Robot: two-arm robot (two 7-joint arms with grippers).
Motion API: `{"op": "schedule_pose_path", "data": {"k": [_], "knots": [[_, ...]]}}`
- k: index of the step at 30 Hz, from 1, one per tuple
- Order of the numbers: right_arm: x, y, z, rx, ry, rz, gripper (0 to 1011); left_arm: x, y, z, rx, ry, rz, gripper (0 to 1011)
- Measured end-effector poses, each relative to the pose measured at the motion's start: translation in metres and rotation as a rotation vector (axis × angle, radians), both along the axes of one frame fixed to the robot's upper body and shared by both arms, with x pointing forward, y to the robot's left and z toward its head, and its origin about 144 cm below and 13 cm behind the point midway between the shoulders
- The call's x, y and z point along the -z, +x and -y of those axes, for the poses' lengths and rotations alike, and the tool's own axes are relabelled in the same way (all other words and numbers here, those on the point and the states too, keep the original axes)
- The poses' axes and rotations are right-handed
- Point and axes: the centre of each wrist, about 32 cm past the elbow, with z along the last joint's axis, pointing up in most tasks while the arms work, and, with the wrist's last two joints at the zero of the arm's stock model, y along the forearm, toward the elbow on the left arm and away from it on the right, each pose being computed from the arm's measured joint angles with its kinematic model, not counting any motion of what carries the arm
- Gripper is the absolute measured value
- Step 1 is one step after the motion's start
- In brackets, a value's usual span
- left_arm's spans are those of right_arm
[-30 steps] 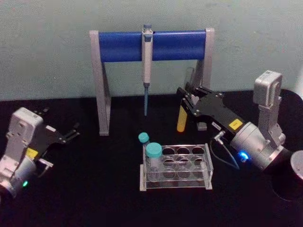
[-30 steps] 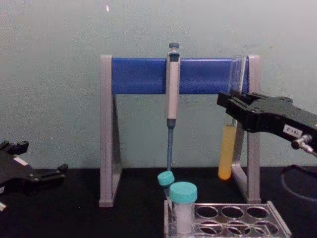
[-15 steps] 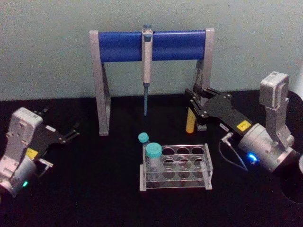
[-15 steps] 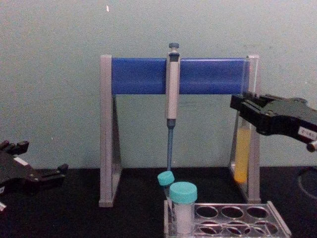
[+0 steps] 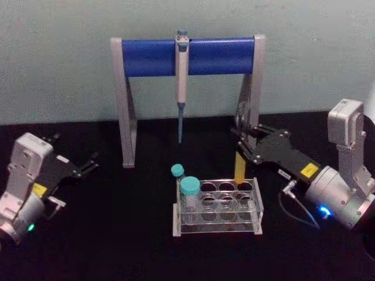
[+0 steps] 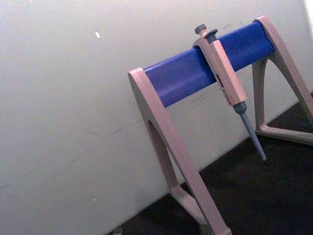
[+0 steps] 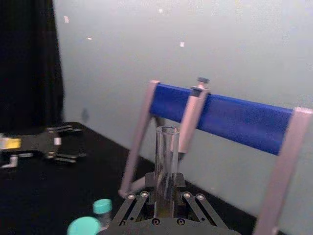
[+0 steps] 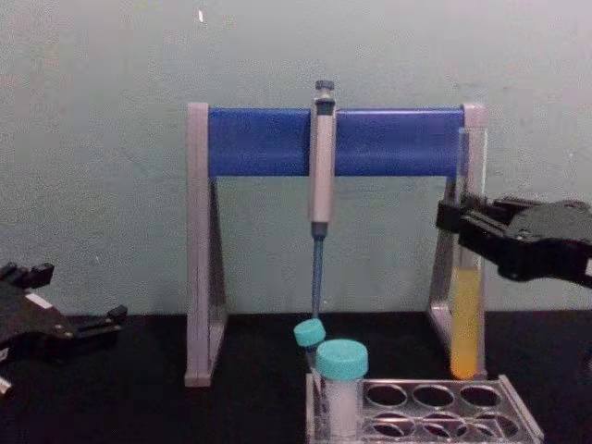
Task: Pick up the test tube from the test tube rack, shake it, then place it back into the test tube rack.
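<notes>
The right gripper (image 5: 244,142) clamps the test tube (image 8: 465,319) around its middle, holding it upright over the far right corner of the test tube rack (image 5: 218,230), in the middle of the bench (image 5: 117,249). The jaws hide the gripped glass, and whether the tip has entered a hole cannot be told. Clear and uncapped, the tube holds yellow-orange liquid low down; the left gripper (image 5: 92,162) rests open by the bench's left edge.
</notes>
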Motion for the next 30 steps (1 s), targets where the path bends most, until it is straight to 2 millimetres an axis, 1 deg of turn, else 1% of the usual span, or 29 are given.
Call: {"op": "schedule_pose_path", "data": {"k": [4, 8, 14, 24, 30], "knots": [[-0.001, -0.002, -0.004, -0.054, 0.008, -0.019, 229, 0.0, 0.0, 0.0, 0.0, 0.0, 0.0, 1010], [-0.001, 0.002, -0.009, -0.104, 0.022, -0.032, 229, 0.0, 0.0, 0.0, 0.0, 0.0, 0.0, 1010], [0.001, 0.016, -0.02, -0.141, 0.047, -0.02, 230, 0.0, 0.0, 0.0, 0.0, 0.0, 0.0, 1010], [0.006, 0.035, -0.026, -0.083, 0.064, 0.028, 229, 0.0, 0.0, 0.0, 0.0, 0.0, 0.0, 1010], [0.007, 0.037, -0.022, -0.026, 0.062, 0.041, 229, 0.0, 0.0, 0.0, 0.0, 0.0, 0.0, 1010]]}}
